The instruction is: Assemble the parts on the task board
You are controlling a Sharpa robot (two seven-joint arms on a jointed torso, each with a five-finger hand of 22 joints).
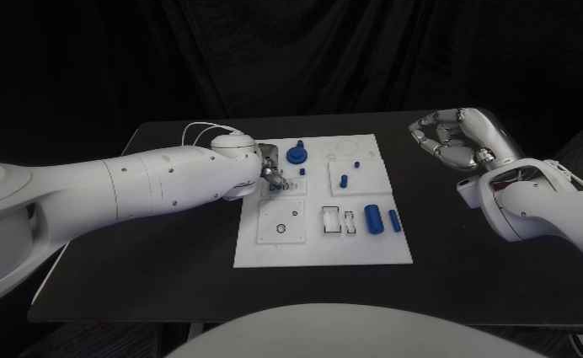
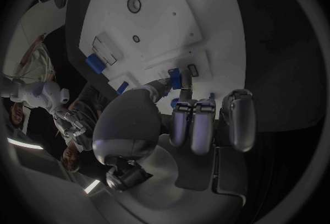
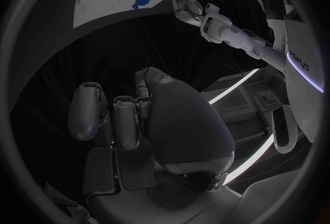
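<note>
Left robot hand (image 1: 270, 168): fingers pinch a small blue part (image 2: 175, 77) over the task board (image 1: 318, 244), low for seating.
Right robot hand (image 1: 446, 137): curled, holding nothing, parked clear above the worktop (image 1: 146, 282).

A black curtain (image 1: 291, 29) hangs in folds behind the desk (image 1: 158, 274) and takes up the whole far side of the scene. The desk is black with a matt top and rounded far corners; its near edge runs straight and its left corner shows a thin pale edge. Around and below the desk all is dark, so the floor cannot be made out. In the right wrist view, bright light strips (image 3: 237, 83) curve across a dim surface, perhaps a ceiling or wall, though the fisheye bend makes that hard to tell. The same curtain shows there as dark pleated cloth (image 3: 103, 48).
</note>
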